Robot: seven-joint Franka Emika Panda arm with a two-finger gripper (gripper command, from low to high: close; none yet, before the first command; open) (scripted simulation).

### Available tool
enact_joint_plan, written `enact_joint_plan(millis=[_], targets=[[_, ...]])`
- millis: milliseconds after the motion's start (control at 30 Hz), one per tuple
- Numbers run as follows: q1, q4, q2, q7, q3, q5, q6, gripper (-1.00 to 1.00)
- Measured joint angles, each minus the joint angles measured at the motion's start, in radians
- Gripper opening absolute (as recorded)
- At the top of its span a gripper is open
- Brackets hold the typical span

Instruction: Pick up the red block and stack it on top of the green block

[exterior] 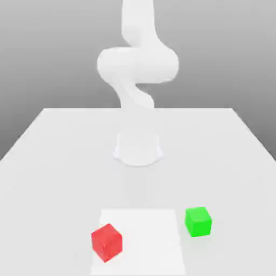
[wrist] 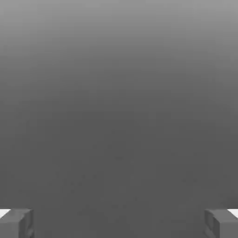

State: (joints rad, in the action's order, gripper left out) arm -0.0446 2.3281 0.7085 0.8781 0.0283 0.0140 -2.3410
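You see the red block (exterior: 107,242) resting flat on the white table (exterior: 48,161), turned so one vertical edge faces the camera; being a cube, it has no long axis. The green block (exterior: 198,221) sits apart toward the exterior view's right, nearly square-on. The gripper (wrist: 119,223) stands wide open, fingertips (wrist: 16,223) far apart, holding nothing.

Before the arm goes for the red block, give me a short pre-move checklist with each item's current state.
1. Red block free on the table, nothing on top: ok.
2. Green block top face bare for stacking: ok.
3. Blocks apart from each other: ok.
4. End effector open, nothing between its fingertips: ok.
5. End effector lined up over the red block: not yet.
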Motion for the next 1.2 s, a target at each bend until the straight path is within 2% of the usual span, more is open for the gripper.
enact_joint_plan(millis=[400, 600, 733, 933, 967, 1200], targets=[[-0.165, 0.135, -0.444, 0.386, 0.082, 0.081, -0.197, 0.00], [-0.208, 0.202, -0.660, 0.553, 0.078, 0.087, -0.295, 0.00], [-0.219, 0.248, -0.799, 0.629, 0.072, 0.043, -0.362, 0.00], [-0.199, 0.236, -1.013, 0.678, 0.042, 0.061, -0.527, 0.00], [-0.194, 0.233, -1.036, 0.683, 0.036, 0.067, -0.547, -1.00], [-0.195, 0.233, -1.035, 0.684, 0.037, 0.068, -0.548, -1.00]])
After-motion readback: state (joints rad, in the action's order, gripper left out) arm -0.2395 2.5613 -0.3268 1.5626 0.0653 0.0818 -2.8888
